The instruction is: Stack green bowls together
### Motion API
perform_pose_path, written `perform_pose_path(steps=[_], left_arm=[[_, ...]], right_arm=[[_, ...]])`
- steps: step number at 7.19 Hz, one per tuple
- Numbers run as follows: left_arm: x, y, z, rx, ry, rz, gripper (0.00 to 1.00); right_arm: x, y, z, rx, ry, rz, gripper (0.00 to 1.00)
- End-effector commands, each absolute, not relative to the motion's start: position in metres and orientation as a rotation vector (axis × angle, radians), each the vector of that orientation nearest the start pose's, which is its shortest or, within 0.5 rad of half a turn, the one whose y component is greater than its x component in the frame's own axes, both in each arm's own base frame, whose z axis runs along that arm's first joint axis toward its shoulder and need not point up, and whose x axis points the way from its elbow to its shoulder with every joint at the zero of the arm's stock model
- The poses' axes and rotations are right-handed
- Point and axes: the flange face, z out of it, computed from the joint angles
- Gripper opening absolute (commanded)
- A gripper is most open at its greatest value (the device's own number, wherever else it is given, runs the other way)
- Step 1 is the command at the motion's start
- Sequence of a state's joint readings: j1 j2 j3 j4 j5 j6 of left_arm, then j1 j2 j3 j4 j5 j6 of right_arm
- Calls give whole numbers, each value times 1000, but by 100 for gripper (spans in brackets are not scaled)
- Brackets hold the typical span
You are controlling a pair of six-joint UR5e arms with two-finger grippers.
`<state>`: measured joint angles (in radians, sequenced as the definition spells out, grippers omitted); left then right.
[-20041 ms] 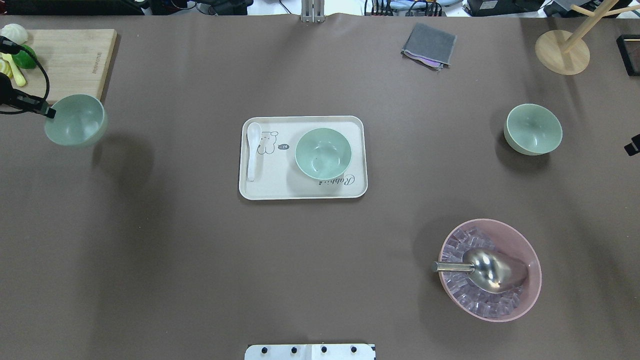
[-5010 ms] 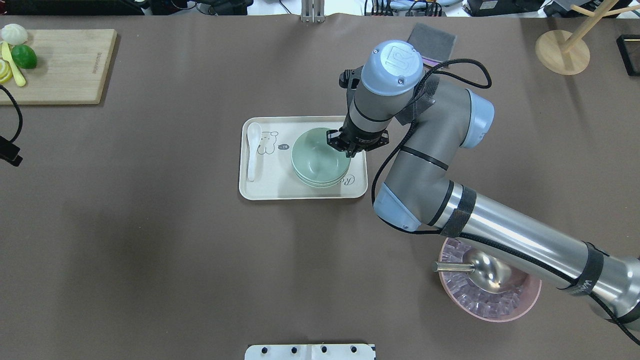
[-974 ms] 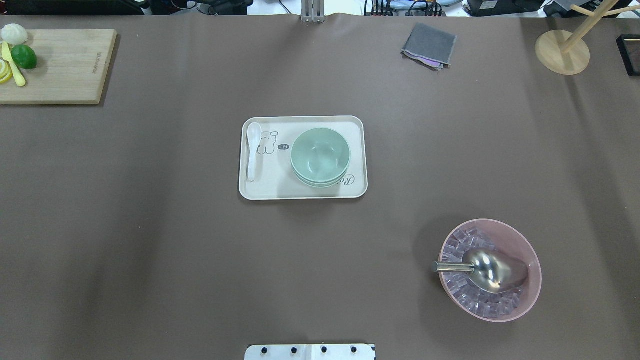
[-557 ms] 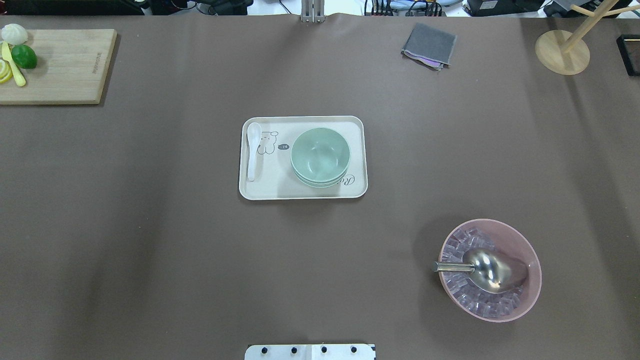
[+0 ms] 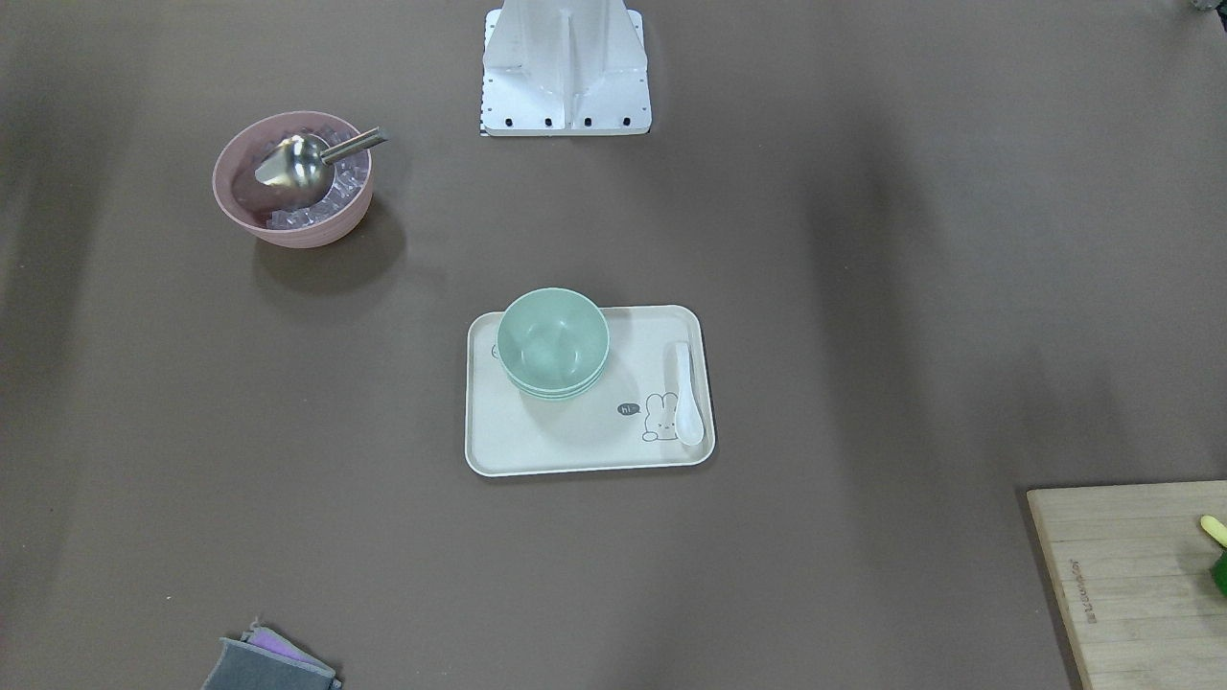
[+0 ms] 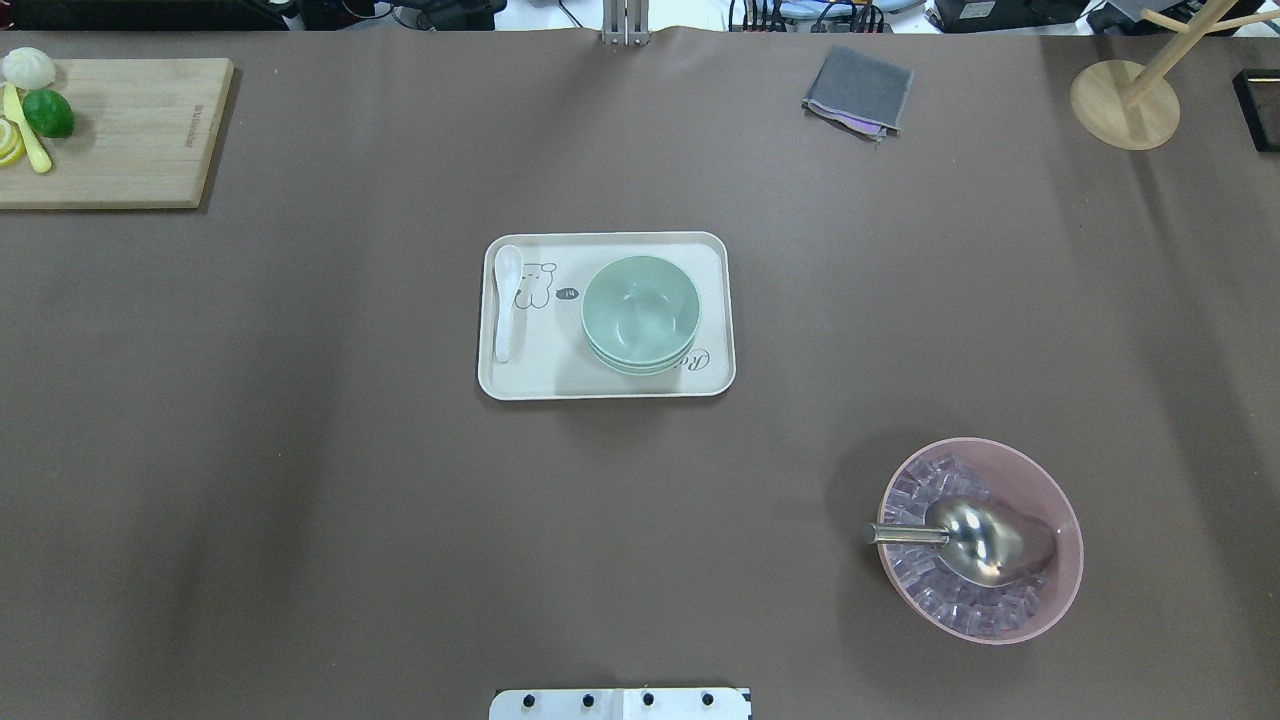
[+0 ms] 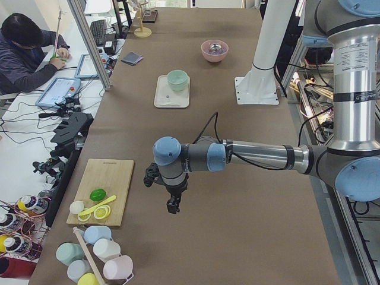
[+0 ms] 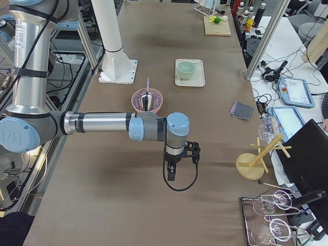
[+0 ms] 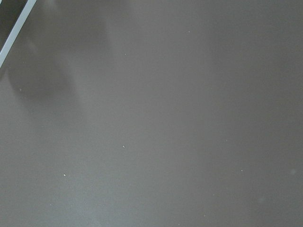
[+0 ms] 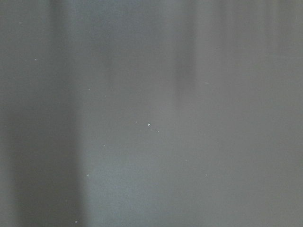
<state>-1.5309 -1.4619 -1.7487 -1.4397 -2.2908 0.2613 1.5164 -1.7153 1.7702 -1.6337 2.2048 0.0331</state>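
At the near right corner of the table (image 6: 300,550), by the robot's edge, the pink bowl (image 6: 1040,475) of ice holds a metal scoop (image 6: 985,540) whose handle pokes out past the rim; an arm swinging low there could, I'd guess, catch it and spill ice. In the middle, well apart from every edge, the three green bowls (image 6: 640,315) sit nested in one stack on the right half of the tray (image 6: 605,392), a white spoon (image 6: 507,300) lying along its left side. The job looks done, so the main risk is a further poke tipping the stack. Both arms hang over bare table at the two ends, the left gripper (image 7: 173,206) near the cutting board (image 7: 101,199), the right gripper (image 8: 171,174) opposite; wide or closed, I cannot tell. Along the far edge lie a folded grey cloth (image 6: 860,90) and a wooden stand (image 6: 1125,105) toward the right corner, with broad open room between.
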Motion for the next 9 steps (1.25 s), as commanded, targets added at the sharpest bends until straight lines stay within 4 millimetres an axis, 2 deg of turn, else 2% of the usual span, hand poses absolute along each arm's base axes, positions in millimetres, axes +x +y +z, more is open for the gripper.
perform_pose_path(steps=[1,5,9], left_arm=[[-50,-442,639,18,724,264,99],[-50,-441,642,14,723,263,99],[-50,-441,642,12,723,261,99]], right_arm=[[45,-432,644,-44,-641,-27,100],[34,-432,645,-56,-645,-45,100],[32,-433,643,-52,-645,-55,100]])
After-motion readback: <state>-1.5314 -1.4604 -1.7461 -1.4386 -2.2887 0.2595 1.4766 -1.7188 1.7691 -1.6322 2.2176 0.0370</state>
